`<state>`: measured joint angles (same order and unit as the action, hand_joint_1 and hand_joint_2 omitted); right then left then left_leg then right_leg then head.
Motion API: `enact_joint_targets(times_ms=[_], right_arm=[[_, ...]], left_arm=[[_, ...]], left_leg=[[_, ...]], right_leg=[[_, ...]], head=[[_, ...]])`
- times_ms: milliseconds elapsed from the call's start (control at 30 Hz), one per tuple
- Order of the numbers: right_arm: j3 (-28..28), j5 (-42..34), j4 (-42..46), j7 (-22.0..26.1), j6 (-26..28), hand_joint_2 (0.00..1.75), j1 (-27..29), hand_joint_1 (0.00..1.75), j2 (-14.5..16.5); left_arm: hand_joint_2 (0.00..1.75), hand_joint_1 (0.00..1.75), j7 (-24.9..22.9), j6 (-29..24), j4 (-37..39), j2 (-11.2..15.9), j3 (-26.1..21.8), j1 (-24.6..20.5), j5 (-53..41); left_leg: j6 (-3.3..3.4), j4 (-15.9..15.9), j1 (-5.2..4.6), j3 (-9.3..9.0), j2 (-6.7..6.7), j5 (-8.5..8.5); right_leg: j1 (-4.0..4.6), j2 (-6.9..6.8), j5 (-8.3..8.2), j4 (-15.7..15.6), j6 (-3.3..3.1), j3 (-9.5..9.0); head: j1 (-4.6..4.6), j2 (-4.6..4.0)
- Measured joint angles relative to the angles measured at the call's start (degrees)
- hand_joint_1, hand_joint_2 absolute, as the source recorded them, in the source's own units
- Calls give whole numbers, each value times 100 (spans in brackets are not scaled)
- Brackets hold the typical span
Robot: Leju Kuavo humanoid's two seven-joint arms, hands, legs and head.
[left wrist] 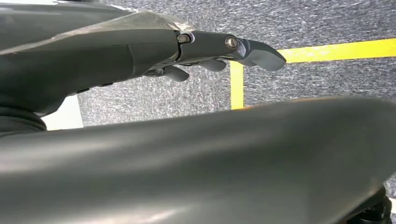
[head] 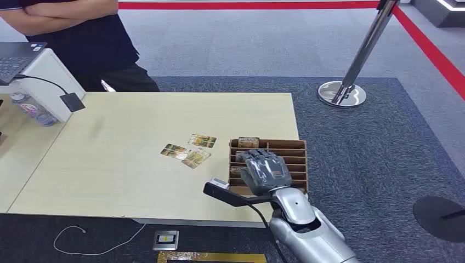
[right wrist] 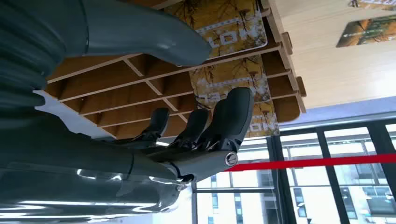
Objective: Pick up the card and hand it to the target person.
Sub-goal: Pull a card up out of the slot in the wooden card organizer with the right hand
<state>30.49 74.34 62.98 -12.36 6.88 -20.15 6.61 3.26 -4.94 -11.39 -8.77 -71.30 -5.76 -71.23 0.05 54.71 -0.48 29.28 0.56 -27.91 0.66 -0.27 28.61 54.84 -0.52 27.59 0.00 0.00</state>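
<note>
Cards (right wrist: 229, 77) stand in rack (head: 296, 164) slots just beyond right hand's (head: 265, 171) fingertips (right wrist: 238, 109).

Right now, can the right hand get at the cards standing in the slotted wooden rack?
Probably yes: the right hand hovers right over the slotted wooden rack, fingers apart and empty, nothing between them and the cards.

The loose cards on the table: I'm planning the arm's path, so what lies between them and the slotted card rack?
In the head view, only bare tabletop lies between the loose cards and the card rack; the right hand hovers over the rack.
</note>
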Motion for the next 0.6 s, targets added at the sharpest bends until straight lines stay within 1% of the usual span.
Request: enact_joint_targets(times_ms=[33, 133, 167, 267, 600], right_arm=[[1, -1, -5, 1, 0, 175, -3, 95, 4], [13, -2, 19, 1, -15, 175, -7, 112, 28], [19, -1, 37, -1, -23, 175, -10, 111, 40], [27, -2, 84, -11, -44, 175, -24, 90, 69], [63, -16, 29, 42, -52, 175, 8, 93, 47]], left_arm=[[0, 0, 1, -1, 0, 0, -2, 0, 3], [0, 0, -5, -7, -3, 0, -12, -1, 12], [0, 0, -12, -11, -4, 0, -16, -2, 16], [0, 0, -31, -16, -5, -1, -25, -8, 23], [0, 0, -2, -28, -7, -7, -48, 12, 49]], left_leg=[[-1, 0, 0, 2, 0, 1], [-1, 0, 1, 1, 0, 1], [0, 1, 1, 1, 1, 0], [-1, 1, 0, 3, 1, 0], [-1, 0, 1, 5, -2, 2]], right_leg=[[0, 1, -1, 0, 1, 2], [1, 0, -1, 0, 0, 1], [1, 0, 0, 0, 0, 1], [0, 1, 0, 2, 0, 4], [1, 0, -3, -2, 3, 4]], head=[[0, 0], [0, 0], [0, 0], [0, 0], [0, 0]])
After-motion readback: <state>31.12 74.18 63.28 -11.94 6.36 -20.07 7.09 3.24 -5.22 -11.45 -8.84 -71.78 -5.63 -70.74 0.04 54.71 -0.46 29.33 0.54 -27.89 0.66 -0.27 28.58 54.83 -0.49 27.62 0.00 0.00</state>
